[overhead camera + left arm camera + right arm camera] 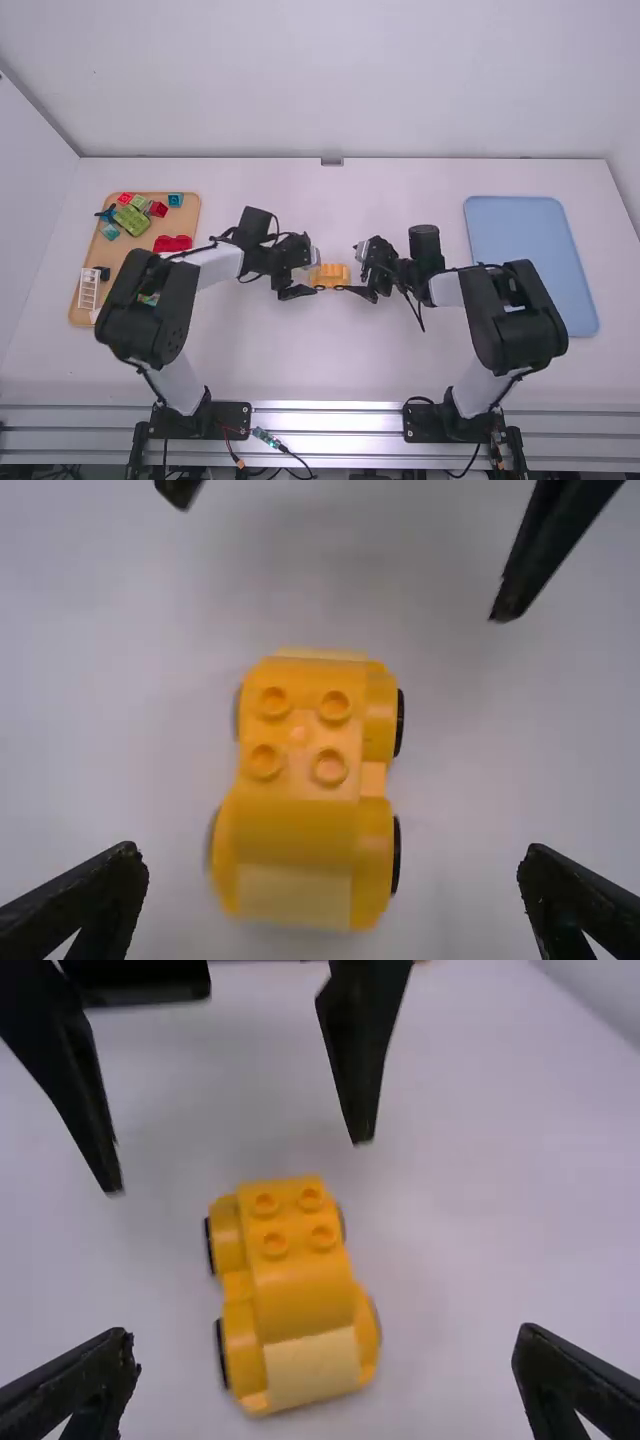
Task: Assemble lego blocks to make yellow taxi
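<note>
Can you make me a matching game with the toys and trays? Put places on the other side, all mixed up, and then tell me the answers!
Things:
1. Yellow car
2. Blue tray
3. Tan tray
4. White piece

Places:
A. On the right side of the table
B. Lying on another thing in this list
C. Near the middle, with an arm on each side
D. On the left side, with colourful blocks on it

Right pairs: 1-C, 2-A, 3-D, 4-B
</note>
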Motion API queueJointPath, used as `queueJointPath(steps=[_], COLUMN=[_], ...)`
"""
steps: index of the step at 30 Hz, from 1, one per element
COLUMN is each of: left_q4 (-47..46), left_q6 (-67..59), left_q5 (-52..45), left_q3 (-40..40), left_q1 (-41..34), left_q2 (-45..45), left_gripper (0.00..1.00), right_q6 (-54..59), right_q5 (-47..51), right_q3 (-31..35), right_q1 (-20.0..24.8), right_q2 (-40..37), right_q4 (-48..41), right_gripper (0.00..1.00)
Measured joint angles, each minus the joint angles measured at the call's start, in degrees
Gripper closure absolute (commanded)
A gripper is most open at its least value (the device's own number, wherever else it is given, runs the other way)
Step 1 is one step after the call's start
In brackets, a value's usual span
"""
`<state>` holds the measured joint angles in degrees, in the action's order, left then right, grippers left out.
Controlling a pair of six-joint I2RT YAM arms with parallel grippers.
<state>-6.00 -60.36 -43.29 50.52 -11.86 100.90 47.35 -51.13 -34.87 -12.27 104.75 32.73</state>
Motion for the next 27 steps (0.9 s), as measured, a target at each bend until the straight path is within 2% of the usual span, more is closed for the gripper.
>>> queueJointPath(steps=[4,11,21,27], left_q4=[-3.7,-5.9,-6.8,-6.8], left_q6=[-3.2,-5.5,-5.7,-5.7], left_q5=[-2.9,-9.1,-11.1,-11.1], left_q3=[0.0,0.0,0.0,0.0], left_q1=[6.7,16.3,18.1,18.1], left_q2=[-3.6,-3.8,-3.8,-3.8], left_gripper=[0.01,0.01,0.01,0.01], right_q6=[-2.9,-5.3,-6.5,-7.4], right_q5=[-3.2,-10.0,-5.7,-3.2], right_q3=[-0.5,-6.7,-12.9,-13.9], right_q1=[-0.1,-3.8,-9.6,-10.8], right_q2=[7.0,15.2,19.7,21.5], right_q4=[8.0,8.9,5.9,5.7], right_gripper=[0.01,0.01,0.01,0.01])
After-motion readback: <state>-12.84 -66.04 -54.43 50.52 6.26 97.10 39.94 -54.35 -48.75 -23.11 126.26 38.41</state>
